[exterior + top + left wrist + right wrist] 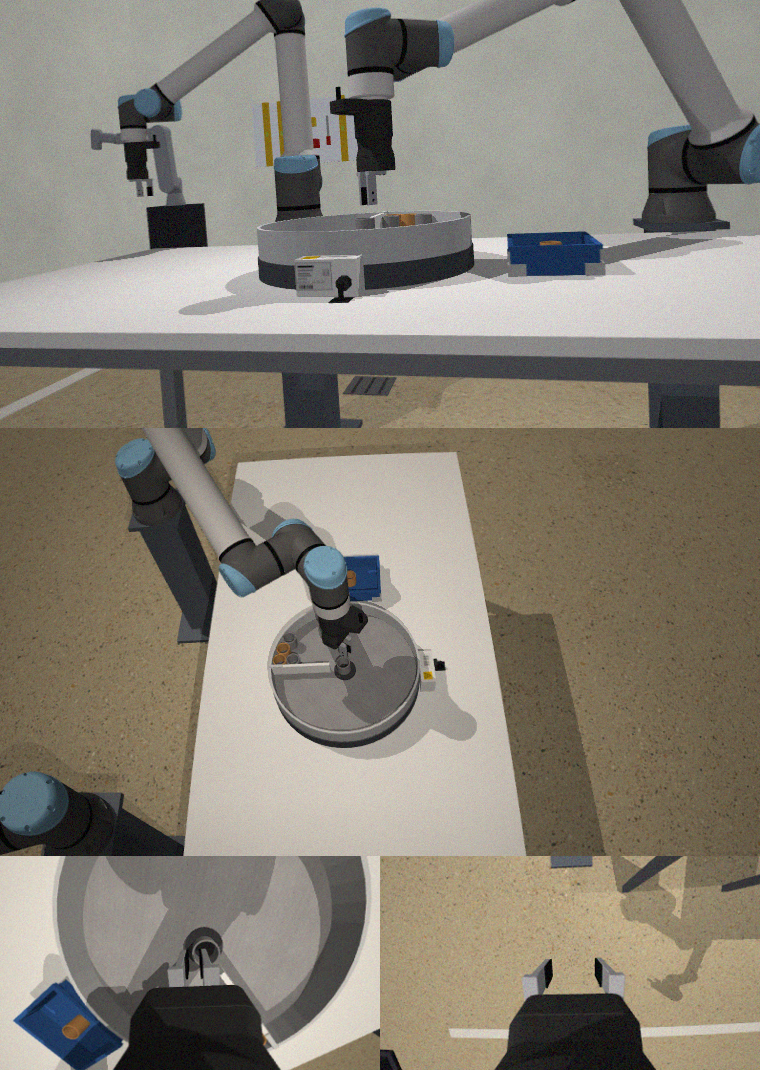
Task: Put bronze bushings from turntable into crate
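Observation:
Two bronze bushings (pixel 283 648) (pixel 406 219) and two steel bushings (pixel 289 639) (pixel 423 218) stand clustered beside the white divider in the turntable (pixel 411 687) (pixel 366 247) (pixel 348 928). A grey hollow ring (pixel 343 663) (pixel 365 222) stands at its hub; whether it is a loose bushing I cannot tell. The crate (pixel 366 582) (pixel 555 263) (pixel 43 1020) sits level between its corner guides, with a bronze bushing (pixel 351 578) (pixel 76 1027) upright inside; the arm partly hides the crate in the top view. My left gripper (pixel 368 204) (pixel 194 958) is part-open, empty, above the hub. My right gripper (pixel 144 195) (pixel 573 967) is open and empty, away from the table.
The raised divider (pixel 302 668) runs from hub to wall beside the cluster. A white box (pixel 426 672) (pixel 329 276) with a black knob stands against the turntable's outer wall, opposite the cluster. The crate's corner guides (pixel 516 269) stand low on the table (pixel 361 800).

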`<state>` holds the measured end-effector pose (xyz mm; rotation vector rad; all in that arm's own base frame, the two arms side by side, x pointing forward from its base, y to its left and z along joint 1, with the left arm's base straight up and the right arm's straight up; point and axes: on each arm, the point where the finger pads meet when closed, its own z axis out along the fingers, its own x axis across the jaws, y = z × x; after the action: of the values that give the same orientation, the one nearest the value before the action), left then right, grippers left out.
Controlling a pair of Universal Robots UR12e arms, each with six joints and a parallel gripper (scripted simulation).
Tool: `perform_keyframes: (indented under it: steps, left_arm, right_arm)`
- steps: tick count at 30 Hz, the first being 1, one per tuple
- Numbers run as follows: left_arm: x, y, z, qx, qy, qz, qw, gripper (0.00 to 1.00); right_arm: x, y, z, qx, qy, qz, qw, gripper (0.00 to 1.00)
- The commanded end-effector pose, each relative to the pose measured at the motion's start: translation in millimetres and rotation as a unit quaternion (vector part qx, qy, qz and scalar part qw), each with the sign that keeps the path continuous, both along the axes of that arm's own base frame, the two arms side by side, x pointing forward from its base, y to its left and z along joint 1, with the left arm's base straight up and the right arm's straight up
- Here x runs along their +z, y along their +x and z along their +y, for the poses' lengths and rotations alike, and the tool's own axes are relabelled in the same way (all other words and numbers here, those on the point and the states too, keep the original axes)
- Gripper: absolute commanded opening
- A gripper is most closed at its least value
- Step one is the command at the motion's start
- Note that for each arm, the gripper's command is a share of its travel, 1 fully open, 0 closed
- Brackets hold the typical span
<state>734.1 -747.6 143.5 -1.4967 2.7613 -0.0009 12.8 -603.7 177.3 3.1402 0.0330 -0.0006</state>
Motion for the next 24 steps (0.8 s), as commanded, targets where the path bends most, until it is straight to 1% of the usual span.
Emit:
perform_keyframes:
  steps: [1, 14, 22, 24]
  left_arm:
    - [1.0, 2, 1, 0.001, -0.001, 0.0, 1.0, 0.38]
    - [0.4, -1, 2, -0.003, 0.0, 0.0, 1.0, 0.36]
    - [1.5, -11, 2, -0.029, -0.001, 0.0, 0.9996, 0.36]
    - [1.5, -11, 2, -0.029, -0.001, 0.0, 0.9996, 0.36]
  right_arm:
    - [-0.3, 1, 0, 0.001, 0.001, 0.0, 1.0, 1.0]
    - [-0.3, 1, 0, 0.001, 0.001, 0.0, 1.0, 1.0]
    - [-0.3, 1, 0, 0.001, 0.001, 0.0, 1.0, 1.0]
    - [-0.3, 1, 0, 0.001, 0.001, 0.0, 1.0, 1.0]
